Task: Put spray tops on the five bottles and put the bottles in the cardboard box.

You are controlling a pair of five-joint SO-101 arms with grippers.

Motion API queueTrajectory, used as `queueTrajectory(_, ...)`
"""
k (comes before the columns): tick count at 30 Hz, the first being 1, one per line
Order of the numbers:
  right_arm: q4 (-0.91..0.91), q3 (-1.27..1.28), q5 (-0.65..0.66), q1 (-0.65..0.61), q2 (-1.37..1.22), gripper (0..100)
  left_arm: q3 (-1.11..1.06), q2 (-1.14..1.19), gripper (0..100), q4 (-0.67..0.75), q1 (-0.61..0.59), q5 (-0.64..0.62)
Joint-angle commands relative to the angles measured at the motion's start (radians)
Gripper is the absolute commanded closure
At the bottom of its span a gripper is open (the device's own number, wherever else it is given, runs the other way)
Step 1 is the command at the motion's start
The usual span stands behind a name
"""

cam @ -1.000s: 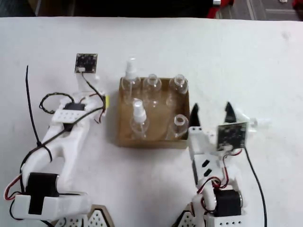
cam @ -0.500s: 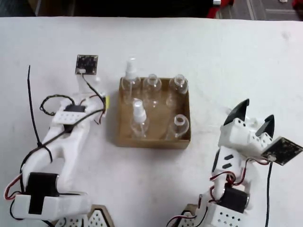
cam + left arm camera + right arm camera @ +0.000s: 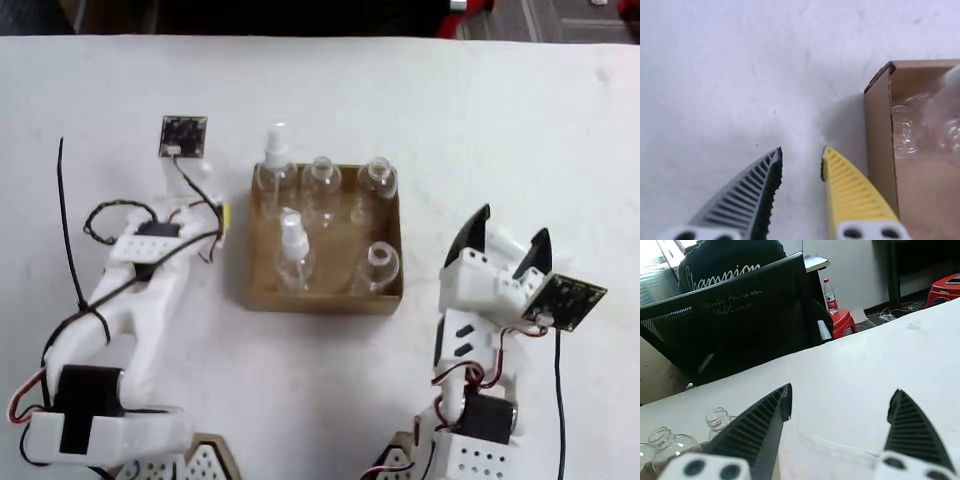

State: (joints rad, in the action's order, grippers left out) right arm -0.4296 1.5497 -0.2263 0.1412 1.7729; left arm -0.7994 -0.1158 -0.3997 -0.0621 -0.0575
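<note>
Five clear bottles (image 3: 321, 182) stand inside the cardboard box (image 3: 325, 300) at the middle of the white counter (image 3: 470, 120). The two on the left carry spray tops (image 3: 291, 228); three have bare necks. My right end effector (image 3: 510, 230), spread wide and empty, hangs just right of the box. My left end effector (image 3: 801, 151), narrowly parted and empty, sits by the box's left wall. I judge capping needs a straight descent onto a neck, because the box walls and neighbouring bottles crowd it.

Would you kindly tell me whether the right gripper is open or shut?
Open: the right gripper has its two black fingers spread wide, with a clear spray top on the table between them.
</note>
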Motion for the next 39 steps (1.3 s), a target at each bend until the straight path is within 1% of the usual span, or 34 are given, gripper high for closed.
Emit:
queueTrajectory(1,0.125,-0.015,0.011,-0.025,-0.17,72.3,0.006,-0.021,88,0.021,0.012,0.011)
queueTrajectory(6,0.22,-0.149,0.012,-0.033,-0.541,72.3,0.006,-0.021,88,0.02,0.01,0.011)
queueTrajectory(11,0.312,-0.29,0.003,0.059,-0.868,72.3,0.006,-0.021,88,0.025,0.01,0.011)
queueTrajectory(14,0.363,-0.35,0.003,0.059,-1.026,72.3,0.006,-0.021,88,0.026,0.012,0.011)
queueTrajectory(18,0.369,-0.453,0.003,0.067,-1.198,72.3,0.008,-0.021,88,0.026,0.012,0.011)
queueTrajectory(23,0.367,-0.534,0.003,0.097,-1.311,72.3,0.008,-0.021,88,0.026,0.013,0.011)
queueTrajectory(35,0.358,-0.557,0.003,0.099,-1.331,72.3,0.006,-0.021,88,0.02,0.013,0.011)
queueTrajectory(39,0.297,-0.618,-0.054,0.11,-1.388,72.3,0.005,-0.021,88,0.018,0.012,0.011)
